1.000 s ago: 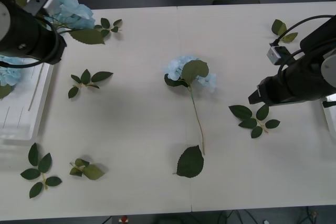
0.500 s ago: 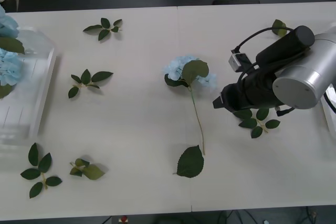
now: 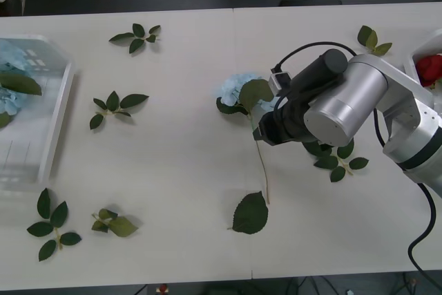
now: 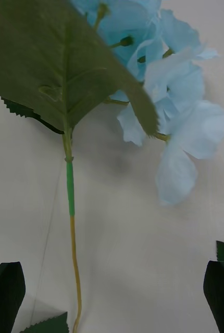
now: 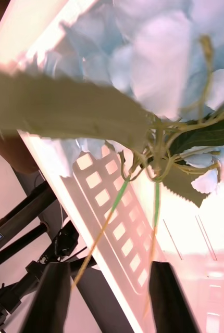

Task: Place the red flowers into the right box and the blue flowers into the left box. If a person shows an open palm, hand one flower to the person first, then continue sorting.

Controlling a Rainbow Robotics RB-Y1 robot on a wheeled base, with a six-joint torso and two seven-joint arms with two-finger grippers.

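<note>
- The blue flower (image 3: 243,94) still to be sorted lies flat near the middle of the table (image 3: 179,170), its pale head (image 4: 164,78) toward the far side and its thin stem (image 3: 261,160) running back toward the robot to a broad leaf (image 3: 250,213) at the end.
- It looks very light: soft fabric petals that would crush or snag, and a wiry stem that will likely flex and let the head droop.
- The best hold is probably the stem just below the head, at the green wrapped section (image 4: 70,187); it lies flush on the table, so the fingers must close low.
- The right gripper (image 4: 114,296) hovers over that spot, jaws wide apart and empty, the stem nearer one finger.
- Other blue flowers (image 5: 159,62) lie in the left box (image 3: 52,122); the left gripper (image 5: 109,299) is above them, apparently open, though that is hard to judge.
- Something red (image 3: 429,67) sits in the right box (image 3: 414,56).
</note>
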